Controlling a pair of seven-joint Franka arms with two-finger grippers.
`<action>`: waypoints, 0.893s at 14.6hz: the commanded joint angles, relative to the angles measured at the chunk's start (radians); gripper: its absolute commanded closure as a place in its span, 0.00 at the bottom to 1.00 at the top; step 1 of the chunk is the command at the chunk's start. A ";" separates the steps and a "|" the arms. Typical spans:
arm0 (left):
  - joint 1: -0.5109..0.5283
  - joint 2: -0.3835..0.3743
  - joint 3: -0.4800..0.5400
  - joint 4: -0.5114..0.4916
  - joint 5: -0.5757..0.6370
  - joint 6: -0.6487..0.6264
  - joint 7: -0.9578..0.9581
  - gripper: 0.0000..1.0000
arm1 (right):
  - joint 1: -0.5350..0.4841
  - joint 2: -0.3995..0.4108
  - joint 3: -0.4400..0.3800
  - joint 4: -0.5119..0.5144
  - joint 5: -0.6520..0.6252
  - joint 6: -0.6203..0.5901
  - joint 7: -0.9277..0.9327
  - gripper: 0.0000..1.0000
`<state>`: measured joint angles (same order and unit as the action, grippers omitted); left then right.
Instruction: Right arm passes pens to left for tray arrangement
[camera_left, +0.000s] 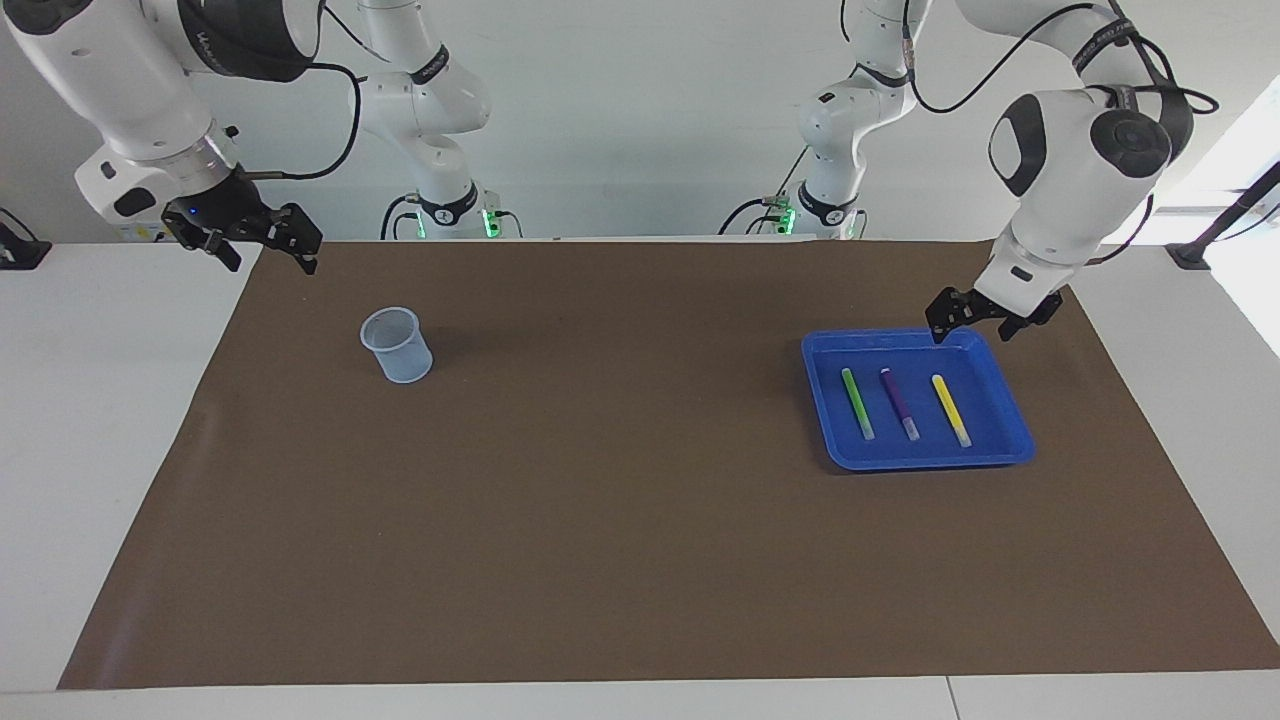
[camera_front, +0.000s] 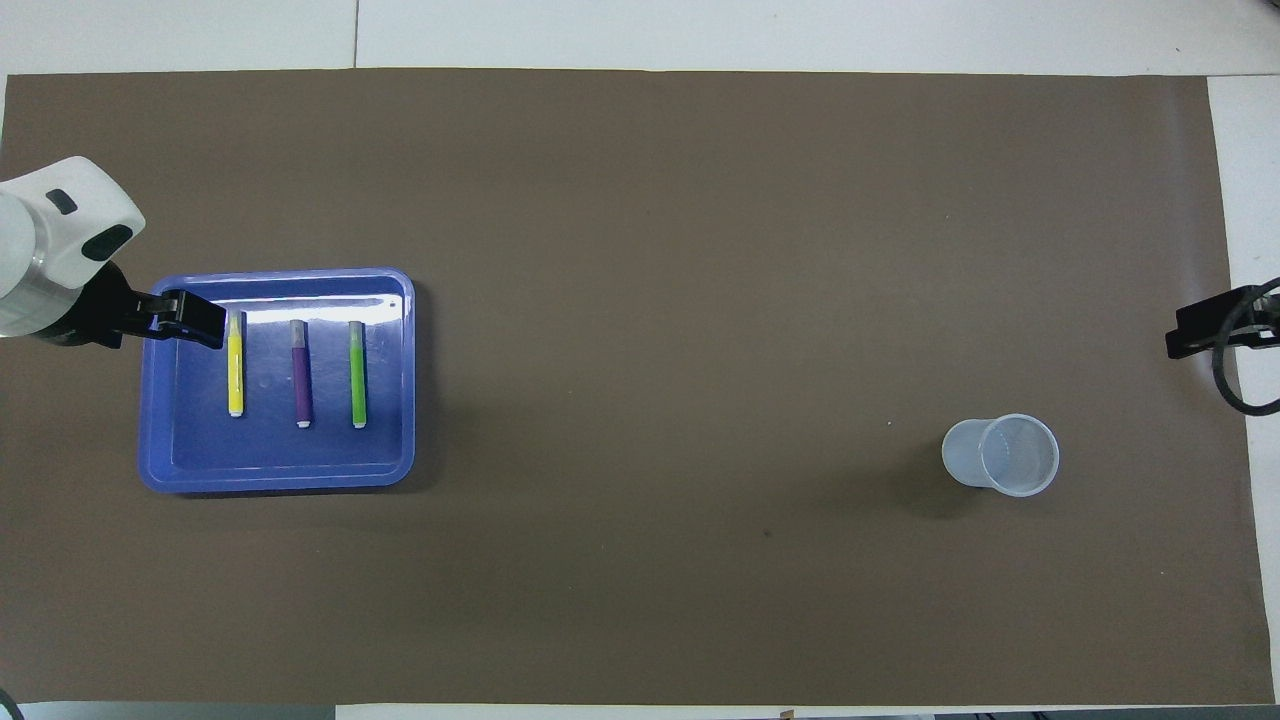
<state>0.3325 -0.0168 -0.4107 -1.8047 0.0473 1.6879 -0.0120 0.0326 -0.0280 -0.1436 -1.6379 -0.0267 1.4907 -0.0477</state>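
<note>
Below the raised left gripper, its fingers spread and empty, three pens lie side by side in the blue tray: yellow pen closest under it, purple pen in the middle, green pen outermost. Meanwhile the right gripper, likewise spread and empty, waits in the air at its own end of the table, near a translucent cup on the brown mat.
</note>
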 joint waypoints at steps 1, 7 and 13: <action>-0.273 -0.081 0.279 0.054 -0.050 -0.169 -0.003 0.00 | -0.007 -0.007 0.010 -0.008 0.005 -0.004 -0.027 0.00; -0.541 -0.032 0.497 0.284 -0.083 -0.266 -0.039 0.00 | -0.007 -0.007 0.010 -0.008 0.005 -0.004 -0.027 0.00; -0.541 -0.020 0.489 0.278 -0.080 -0.235 -0.037 0.00 | -0.007 -0.007 0.010 -0.008 0.005 -0.004 -0.026 0.00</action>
<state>-0.1896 -0.0522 0.0606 -1.5513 -0.0243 1.4573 -0.0459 0.0337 -0.0280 -0.1376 -1.6388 -0.0267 1.4903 -0.0485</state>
